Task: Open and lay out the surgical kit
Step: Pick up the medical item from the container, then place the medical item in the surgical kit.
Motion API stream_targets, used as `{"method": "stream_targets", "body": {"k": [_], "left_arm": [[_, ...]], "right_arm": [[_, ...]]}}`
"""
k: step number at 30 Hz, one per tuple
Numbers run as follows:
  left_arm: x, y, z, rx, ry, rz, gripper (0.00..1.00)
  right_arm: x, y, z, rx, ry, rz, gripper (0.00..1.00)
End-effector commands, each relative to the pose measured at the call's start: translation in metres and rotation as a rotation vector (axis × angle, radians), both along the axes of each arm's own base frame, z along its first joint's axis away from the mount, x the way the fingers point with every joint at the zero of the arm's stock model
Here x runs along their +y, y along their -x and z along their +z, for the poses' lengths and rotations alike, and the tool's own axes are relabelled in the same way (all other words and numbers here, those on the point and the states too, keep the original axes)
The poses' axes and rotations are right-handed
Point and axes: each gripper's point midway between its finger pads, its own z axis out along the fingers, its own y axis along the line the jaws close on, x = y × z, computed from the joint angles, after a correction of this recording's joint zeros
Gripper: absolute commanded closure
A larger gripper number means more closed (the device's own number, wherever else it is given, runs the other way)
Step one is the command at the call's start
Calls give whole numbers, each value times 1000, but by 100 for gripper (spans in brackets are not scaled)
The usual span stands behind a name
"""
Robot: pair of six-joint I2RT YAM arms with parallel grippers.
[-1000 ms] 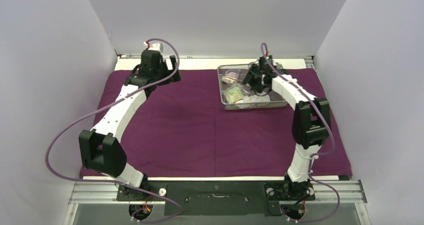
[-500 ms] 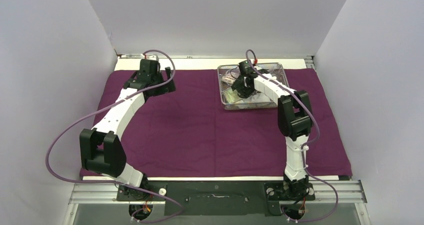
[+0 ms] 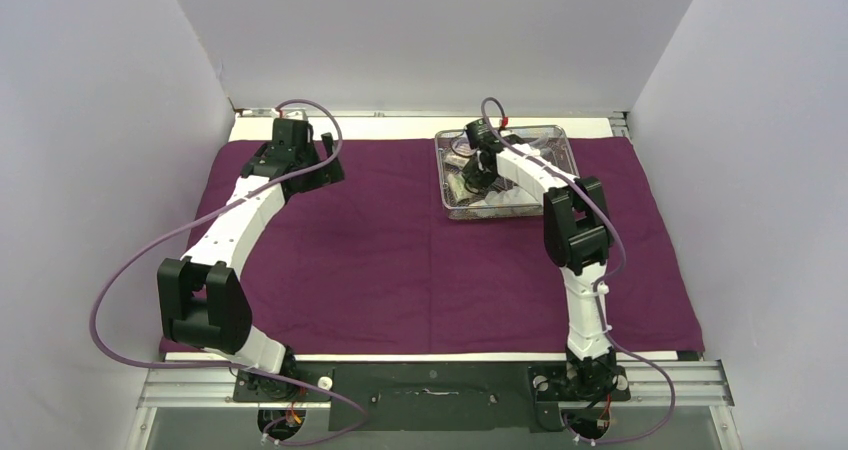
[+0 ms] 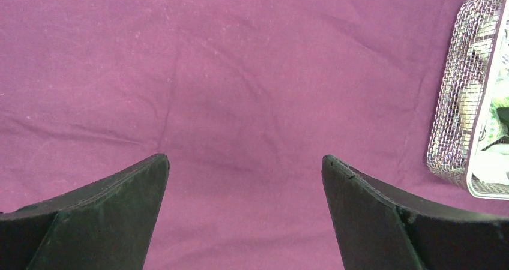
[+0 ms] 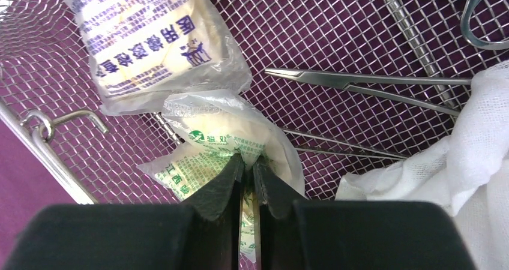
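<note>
The purple cloth (image 3: pixel 400 260) lies spread flat over the table. On its back right stands the wire-mesh tray (image 3: pixel 565 138). My right gripper (image 5: pixel 248 162) is down inside the tray, shut on a clear packet with green print (image 5: pixel 204 147). A packet with blue print (image 5: pixel 144 36) lies just beyond it. Steel forceps (image 5: pixel 372 84) and white gauze (image 5: pixel 468 156) rest to the right in the tray. My left gripper (image 4: pixel 245 165) hangs open over bare cloth at the back left, with the tray's (image 4: pixel 462 120) mesh wall off to its right.
Grey walls close in the table on the left, back and right. A pale strip of table (image 3: pixel 400 127) shows behind the cloth. Both arm bases sit on the metal rail (image 3: pixel 430 382) at the near edge.
My right gripper has swung left inside the tray, dropped onto the green-print packet and shut on it. The left arm has drifted slightly left and stays open.
</note>
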Motion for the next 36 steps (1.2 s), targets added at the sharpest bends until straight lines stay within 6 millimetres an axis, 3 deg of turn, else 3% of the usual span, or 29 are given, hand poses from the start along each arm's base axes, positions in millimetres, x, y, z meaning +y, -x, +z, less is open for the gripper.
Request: {"method": "stream_targets", "body": {"k": [1, 9, 12, 16, 23, 30, 36], "left_arm": [[2, 0, 19, -47, 23, 11, 4], [-17, -1, 26, -54, 106, -63, 4], [-29, 1, 28, -52, 158, -103, 4], [-45, 6, 30, -47, 236, -146, 4], [-65, 22, 22, -14, 283, -200, 3], [-79, 31, 16, 9, 280, -239, 3], [-80, 34, 16, 7, 274, -242, 3]], "right_arm": [[-4, -15, 63, -140, 57, 2, 95], [-38, -1, 156, -304, 188, 77, 95], [-55, 21, 175, -306, 256, 153, 95], [-98, 66, 185, -234, 360, 160, 95], [-176, 161, 188, -121, 420, 65, 95], [-231, 245, 144, 185, 396, -91, 95], [-255, 282, 110, 278, 322, -227, 95]]}}
